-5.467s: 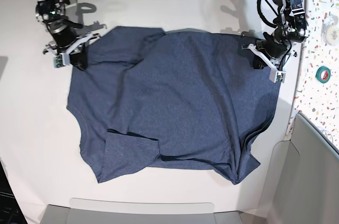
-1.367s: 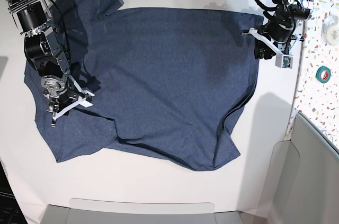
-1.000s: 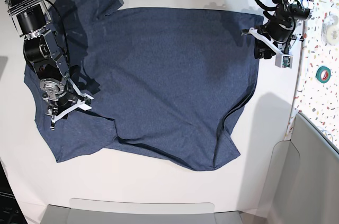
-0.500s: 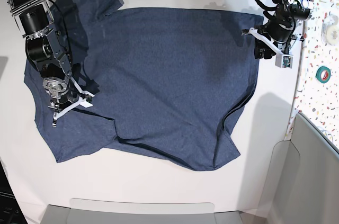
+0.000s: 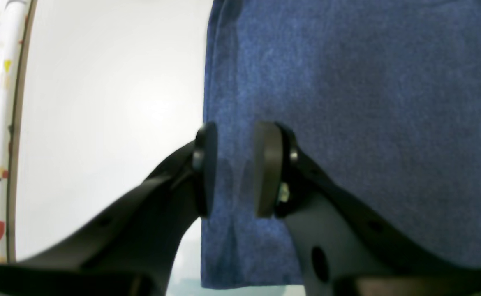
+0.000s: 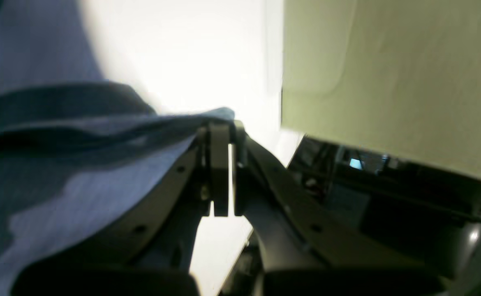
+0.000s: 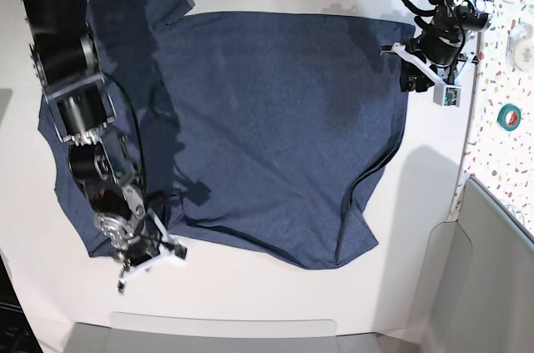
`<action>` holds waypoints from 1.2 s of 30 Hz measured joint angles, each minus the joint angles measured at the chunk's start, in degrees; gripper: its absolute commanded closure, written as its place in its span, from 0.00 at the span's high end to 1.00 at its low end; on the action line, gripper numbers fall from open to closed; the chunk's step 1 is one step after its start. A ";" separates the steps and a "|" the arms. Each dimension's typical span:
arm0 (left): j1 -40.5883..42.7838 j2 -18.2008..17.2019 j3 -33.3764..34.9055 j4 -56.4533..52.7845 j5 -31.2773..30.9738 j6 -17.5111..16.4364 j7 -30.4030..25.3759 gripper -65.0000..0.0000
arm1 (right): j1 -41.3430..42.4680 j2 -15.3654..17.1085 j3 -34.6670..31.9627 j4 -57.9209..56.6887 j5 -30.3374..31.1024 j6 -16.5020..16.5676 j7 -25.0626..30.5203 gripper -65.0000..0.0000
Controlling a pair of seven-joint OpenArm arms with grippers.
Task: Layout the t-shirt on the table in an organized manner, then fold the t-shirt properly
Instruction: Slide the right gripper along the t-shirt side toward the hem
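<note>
A large white table [image 7: 417,286] fills most of the base view, with a grey panel [image 7: 492,286] along its near edge, curving up at about four o'clock. At three o'clock lies a narrow white surface speckled with bright confetti flecks [image 7: 513,44], and on it a green ring [image 7: 509,117].

The dark navy t-shirt [image 7: 275,103] lies spread across the middle of the table, reaching toward nine o'clock. Its upper edge runs fairly straight from twelve to one o'clock, a bunched part sits at about eleven, and a folded flap points out at about five.

The left arm [image 7: 450,11] comes in from one o'clock and reaches down toward the table. Its gripper [image 5: 236,168] hangs over the shirt's side edge, the fingers parted by a moderate gap with nothing between them; through that gap the wrist view shows flat blue cloth.

The right arm [image 7: 96,153] enters from ten o'clock and slants down across the shirt, its wrist and fingers blurred in the base view. Its gripper [image 6: 228,164] is at about seven o'clock, over the shirt's near edge. The fingers stand nearly together, only a thin slit between them, and a fold of the cloth's edge runs up to their tips. Whether they pinch that fold, I cannot tell.
</note>
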 measured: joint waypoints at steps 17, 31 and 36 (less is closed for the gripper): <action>0.00 1.11 0.00 0.00 -0.02 0.02 -0.02 0.24 | 7.67 -7.80 0.42 -22.95 -3.65 -17.62 14.40 1.00; 0.00 1.11 0.00 0.00 0.00 0.02 0.00 0.24 | 1.51 -3.48 0.50 -14.97 0.70 -17.16 12.96 1.00; 0.02 1.14 0.00 0.00 0.00 0.02 0.02 0.24 | 2.14 -2.58 0.50 -15.19 0.72 -15.39 11.54 1.00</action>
